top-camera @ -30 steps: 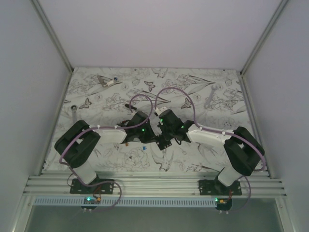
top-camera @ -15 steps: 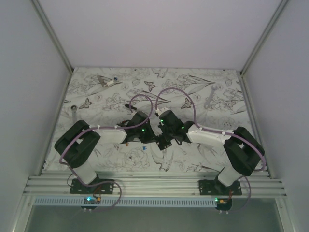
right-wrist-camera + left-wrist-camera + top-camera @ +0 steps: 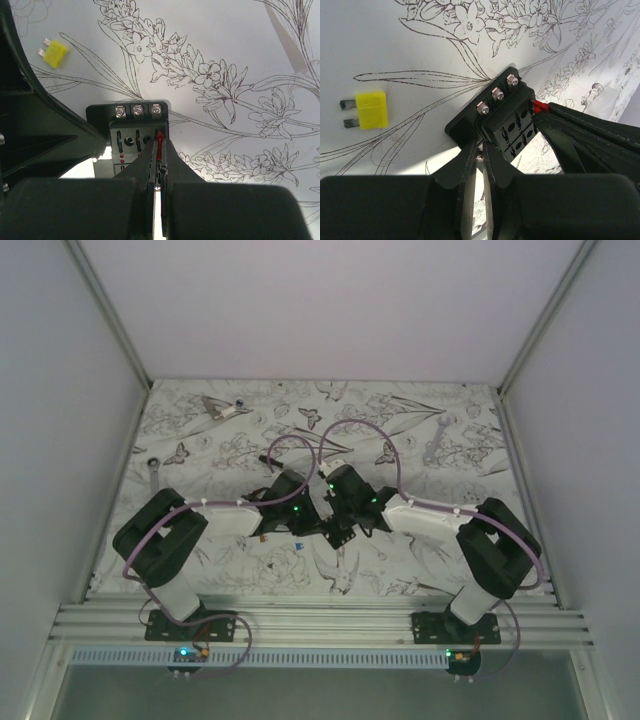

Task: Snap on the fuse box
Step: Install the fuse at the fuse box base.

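the fuse box is black moulded plastic with a dull sheen, and its screws are bright bare metal. the yellow fuse is matt opaque plastic with grey metal blades; the red fuse looks like translucent plastic. the left gripper and right gripper are matt black and finely grained. the table cover is smooth, white and printed, perhaps paper.

Left arm and right arm both folded inward, elbows out, wrists meeting mid-table. Left gripper — fingers nearly together, pinching the base edge of the fuse box. Right gripper — closed tight on a red fuse, tips just beside the left gripper.
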You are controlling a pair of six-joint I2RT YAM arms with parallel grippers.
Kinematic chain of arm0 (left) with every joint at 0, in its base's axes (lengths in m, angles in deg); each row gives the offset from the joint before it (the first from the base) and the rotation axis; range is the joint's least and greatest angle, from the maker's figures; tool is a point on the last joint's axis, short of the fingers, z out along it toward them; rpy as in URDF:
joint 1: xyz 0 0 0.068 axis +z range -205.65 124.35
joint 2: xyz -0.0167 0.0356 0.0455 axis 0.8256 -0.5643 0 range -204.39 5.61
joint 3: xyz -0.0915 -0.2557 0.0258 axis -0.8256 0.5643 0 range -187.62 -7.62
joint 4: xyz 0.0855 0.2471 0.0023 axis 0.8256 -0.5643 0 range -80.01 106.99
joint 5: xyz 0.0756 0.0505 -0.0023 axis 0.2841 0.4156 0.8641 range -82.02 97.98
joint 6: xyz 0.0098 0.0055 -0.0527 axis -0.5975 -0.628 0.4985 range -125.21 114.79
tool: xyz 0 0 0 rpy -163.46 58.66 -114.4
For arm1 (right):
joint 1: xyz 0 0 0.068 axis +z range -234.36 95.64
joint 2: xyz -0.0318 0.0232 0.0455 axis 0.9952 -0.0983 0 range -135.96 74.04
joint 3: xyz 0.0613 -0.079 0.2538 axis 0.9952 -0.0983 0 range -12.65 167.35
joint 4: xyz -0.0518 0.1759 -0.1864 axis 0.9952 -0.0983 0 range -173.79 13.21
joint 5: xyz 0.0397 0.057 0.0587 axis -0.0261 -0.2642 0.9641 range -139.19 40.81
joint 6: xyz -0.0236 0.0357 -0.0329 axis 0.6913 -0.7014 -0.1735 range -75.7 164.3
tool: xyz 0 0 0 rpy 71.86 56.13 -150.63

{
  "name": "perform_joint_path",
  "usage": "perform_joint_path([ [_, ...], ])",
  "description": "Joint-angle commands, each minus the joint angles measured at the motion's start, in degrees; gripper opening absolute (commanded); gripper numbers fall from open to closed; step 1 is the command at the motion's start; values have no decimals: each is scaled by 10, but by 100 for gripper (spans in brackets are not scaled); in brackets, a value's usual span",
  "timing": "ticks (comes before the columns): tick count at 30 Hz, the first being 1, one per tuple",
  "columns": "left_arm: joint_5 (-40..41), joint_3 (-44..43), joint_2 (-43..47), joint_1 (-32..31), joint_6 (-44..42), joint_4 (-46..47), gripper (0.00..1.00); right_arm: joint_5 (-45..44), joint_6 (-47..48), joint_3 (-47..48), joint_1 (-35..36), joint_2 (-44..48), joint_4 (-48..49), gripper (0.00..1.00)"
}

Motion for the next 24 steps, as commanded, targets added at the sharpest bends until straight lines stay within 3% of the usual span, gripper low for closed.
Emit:
perform_joint_path([
  [1, 8, 3, -17, 7, -10, -23, 14, 18, 14, -2, 7, -42, -84, 0],
  [24, 14, 16, -21, 25, -8, -24, 14, 22, 31, 9, -18, -111, -175, 0],
])
